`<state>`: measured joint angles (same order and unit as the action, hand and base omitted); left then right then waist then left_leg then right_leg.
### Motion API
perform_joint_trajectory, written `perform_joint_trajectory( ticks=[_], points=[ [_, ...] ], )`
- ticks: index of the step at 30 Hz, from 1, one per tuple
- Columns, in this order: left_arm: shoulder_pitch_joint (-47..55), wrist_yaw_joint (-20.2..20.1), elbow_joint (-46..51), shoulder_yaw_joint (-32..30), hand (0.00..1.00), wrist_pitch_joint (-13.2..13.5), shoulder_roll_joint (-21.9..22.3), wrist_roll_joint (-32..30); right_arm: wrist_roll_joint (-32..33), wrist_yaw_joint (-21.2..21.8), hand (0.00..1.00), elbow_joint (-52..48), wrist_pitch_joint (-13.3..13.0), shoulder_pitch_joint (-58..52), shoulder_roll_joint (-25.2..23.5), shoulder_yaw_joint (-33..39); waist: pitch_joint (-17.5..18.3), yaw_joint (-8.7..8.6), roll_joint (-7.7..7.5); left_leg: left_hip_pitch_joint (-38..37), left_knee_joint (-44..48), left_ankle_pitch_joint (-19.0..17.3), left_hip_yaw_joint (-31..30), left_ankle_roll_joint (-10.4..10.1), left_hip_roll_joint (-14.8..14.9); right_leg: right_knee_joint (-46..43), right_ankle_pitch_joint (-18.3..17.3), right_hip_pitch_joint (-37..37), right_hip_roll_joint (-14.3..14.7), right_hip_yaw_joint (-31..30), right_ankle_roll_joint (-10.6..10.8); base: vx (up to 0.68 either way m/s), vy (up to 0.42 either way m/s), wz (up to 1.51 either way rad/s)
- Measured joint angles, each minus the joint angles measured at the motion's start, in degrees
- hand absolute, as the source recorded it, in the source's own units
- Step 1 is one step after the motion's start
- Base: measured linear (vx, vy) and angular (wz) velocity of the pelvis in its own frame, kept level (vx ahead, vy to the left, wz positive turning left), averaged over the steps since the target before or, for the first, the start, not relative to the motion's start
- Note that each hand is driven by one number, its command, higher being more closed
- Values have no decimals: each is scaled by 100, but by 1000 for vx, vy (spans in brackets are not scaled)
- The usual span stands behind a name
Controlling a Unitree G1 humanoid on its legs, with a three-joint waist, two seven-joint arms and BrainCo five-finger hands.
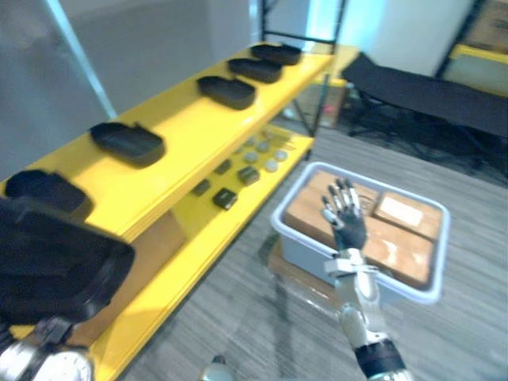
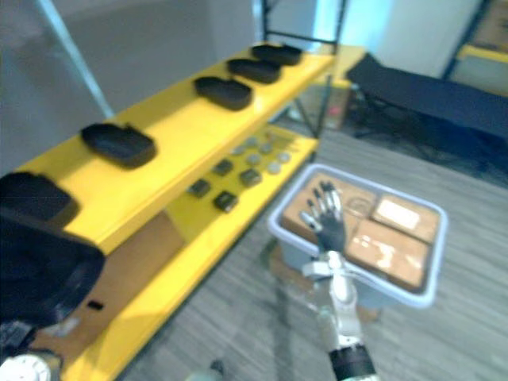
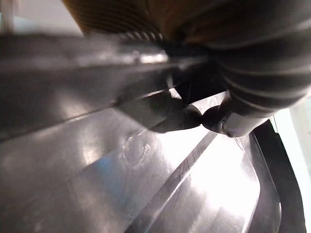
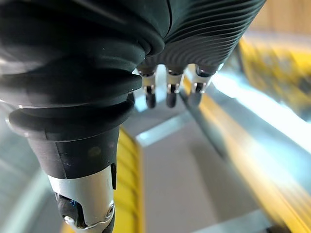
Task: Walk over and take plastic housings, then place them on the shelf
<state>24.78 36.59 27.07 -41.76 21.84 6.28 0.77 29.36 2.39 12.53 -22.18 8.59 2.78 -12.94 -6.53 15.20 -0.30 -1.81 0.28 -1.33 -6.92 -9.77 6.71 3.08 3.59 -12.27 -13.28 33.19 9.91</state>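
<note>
Grey plank flooring runs beside a long yellow shelf (image 1: 190, 127), whose top tier carries a row of black tray-like plastic housings (image 1: 127, 143). One more plastic housing (image 1: 55, 270) is held in the air at the near end of the shelf, level with that tier, by the left hand (image 3: 231, 124). A dark fingertip presses on its glossy inner face, so the hand is grasping it. The shell looks thin, light and stiff but slick, so its raised rim is probably the safest hold. The right hand (image 1: 347, 218) hangs away from the shelf with straight, spread fingers and holds nothing, above a grey bin (image 1: 302, 242) of cardboard boxes (image 1: 397, 246).
</note>
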Motion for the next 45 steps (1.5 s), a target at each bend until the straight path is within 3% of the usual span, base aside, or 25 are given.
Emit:
perform_joint_trajectory(
  ticks=[3, 6, 8, 12, 13, 18, 23, 27, 35, 39, 43, 45],
  points=[
    [184, -352, 25, -156, 100, 217, 96, 523, -195, -17, 0, 9, 165, 112, -59, -140, 16, 157, -144, 28, -7, -8, -92, 3, -17, -165, -137, 14, -48, 5, 10, 35, 4, 26],
    [182, -649, 160, -160, 100, 331, 96, 602, -309, -53, 0, 5, 270, 118, 81, -33, -33, 82, -238, 143, 183, -92, -141, 13, -28, -475, -305, 139, -119, -15, -16, 5, -3, 3],
    [77, -795, 213, -128, 100, 412, 24, 614, -307, -113, 0, 1, 356, 102, 231, 78, -163, -38, -225, 415, 796, -363, -203, 10, -47, -1069, -635, 355, -249, -49, -45, -71, 39, -3],
    [-254, -805, 209, 55, 100, 429, -89, 781, -301, -232, 0, -14, 398, -99, 424, 301, -404, -138, -162, 660, 1474, -700, -169, 0, -15, -1816, -1074, 685, -394, -254, -27, -108, 16, -14],
    [-279, -792, 209, 54, 100, 433, -89, 793, -299, -213, 0, -71, 396, -194, 425, 383, -431, -180, -213, 743, 1561, -732, -148, 13, -10, -1946, -1157, 832, -424, -345, -51, -123, -4, -15],
    [-342, -731, 194, 289, 100, 432, -115, 783, -310, -97, 0, -95, 391, -387, 436, 452, -668, -202, -182, 913, 1772, -790, -37, 20, 7, -2289, -1243, 1129, -497, -519, -83, -75, -5, -14],
    [-326, -503, 194, 431, 100, 407, -124, 695, -309, 192, 0, -335, 391, -368, 439, 451, -667, -196, -184, 986, 1770, -794, -59, 23, -10, -2269, -1233, 1171, -504, -505, -58, 0, -5, 3],
    [-210, -123, 188, 412, 100, 287, -142, 171, -319, 549, 0, -339, 400, -306, 447, 340, -666, -131, -184, 992, 1759, -800, -249, 35, -82, -2078, -1180, 926, -476, -278, 19, 19, -7, 21],
    [74, -110, 112, -53, 100, 144, -195, -415, -316, 756, 0, -151, 405, 230, 482, -45, -648, 319, -188, 1003, 1708, -776, -1024, 22, -351, -1519, -1151, 56, -329, 472, 60, 36, -19, 58],
    [141, -769, 112, -47, 100, 278, -322, -357, -569, 452, 0, -75, 457, 307, 488, -42, -513, 320, -213, 1208, 1382, -390, -1484, 43, -643, -1237, -1074, -255, -321, 1231, 152, 35, -37, 93],
    [137, -1445, 155, 30, 100, 562, -615, -360, -836, 223, 0, -54, 504, 307, 525, 30, -492, 323, -154, 1282, 1137, -89, -1473, 73, -736, -1265, -1065, -267, -377, 1224, 138, -8, 2, 46],
    [133, -1562, 200, 64, 100, 618, -729, -420, -993, 131, 0, -32, 504, 257, 542, 53, -486, 296, -83, 1282, 1159, -70, -1455, 84, -740, -1320, -1070, -247, -396, 1176, 130, -71, -1, 1]
  ],
)
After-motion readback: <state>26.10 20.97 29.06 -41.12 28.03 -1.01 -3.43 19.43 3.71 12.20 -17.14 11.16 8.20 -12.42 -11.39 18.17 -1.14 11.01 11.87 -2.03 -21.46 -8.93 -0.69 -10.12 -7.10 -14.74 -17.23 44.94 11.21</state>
